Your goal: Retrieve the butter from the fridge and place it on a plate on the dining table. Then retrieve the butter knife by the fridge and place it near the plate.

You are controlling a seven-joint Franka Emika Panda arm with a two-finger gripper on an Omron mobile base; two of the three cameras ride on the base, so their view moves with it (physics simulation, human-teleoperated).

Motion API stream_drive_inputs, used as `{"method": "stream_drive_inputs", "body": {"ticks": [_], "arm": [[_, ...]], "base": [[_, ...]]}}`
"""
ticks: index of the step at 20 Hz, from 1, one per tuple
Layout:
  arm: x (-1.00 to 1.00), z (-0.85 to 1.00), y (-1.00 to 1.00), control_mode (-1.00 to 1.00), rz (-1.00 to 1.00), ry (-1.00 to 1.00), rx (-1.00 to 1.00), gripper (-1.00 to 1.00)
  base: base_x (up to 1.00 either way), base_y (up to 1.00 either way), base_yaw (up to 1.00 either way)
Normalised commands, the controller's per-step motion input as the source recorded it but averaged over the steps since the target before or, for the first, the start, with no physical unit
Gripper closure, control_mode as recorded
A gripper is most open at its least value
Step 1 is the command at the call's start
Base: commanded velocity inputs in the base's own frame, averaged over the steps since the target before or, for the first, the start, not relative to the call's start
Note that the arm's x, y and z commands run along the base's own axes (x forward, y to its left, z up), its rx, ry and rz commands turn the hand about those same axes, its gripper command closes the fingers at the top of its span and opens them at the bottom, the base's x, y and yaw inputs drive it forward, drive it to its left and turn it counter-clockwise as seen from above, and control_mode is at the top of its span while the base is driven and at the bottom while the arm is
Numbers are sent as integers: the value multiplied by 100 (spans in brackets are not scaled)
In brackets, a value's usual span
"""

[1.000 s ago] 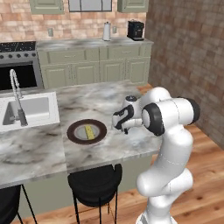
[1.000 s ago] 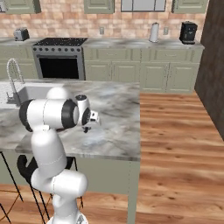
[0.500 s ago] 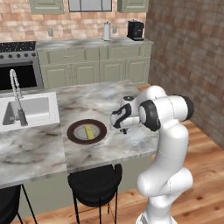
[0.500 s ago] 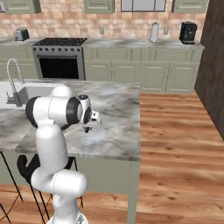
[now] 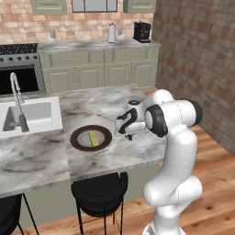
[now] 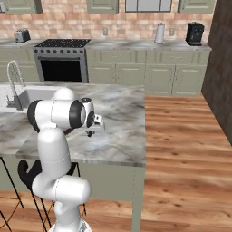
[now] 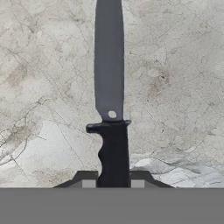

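Hand view: hand clamped on butter knife, over bare dining table marble.

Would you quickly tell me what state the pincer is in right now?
Pincer: closed on the butter knife, gripping its handle above the dining table.

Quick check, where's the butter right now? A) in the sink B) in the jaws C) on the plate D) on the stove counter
C: the butter lies on the plate on the dining table, while the jaws are closed on the butter knife by its handle.
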Motion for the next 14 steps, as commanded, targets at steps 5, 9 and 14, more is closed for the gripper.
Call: {"method": "stream_drive_inputs", "body": {"ticks": [5,9,14], "arm": [[4,-4,7,-100,0,0,0,100],[3,-3,5,-100,0,0,0,-100],[0,0,1,-100,0,0,0,-100]], "base": [[0,0,0],[0,0,0],[0,0,0]]}}
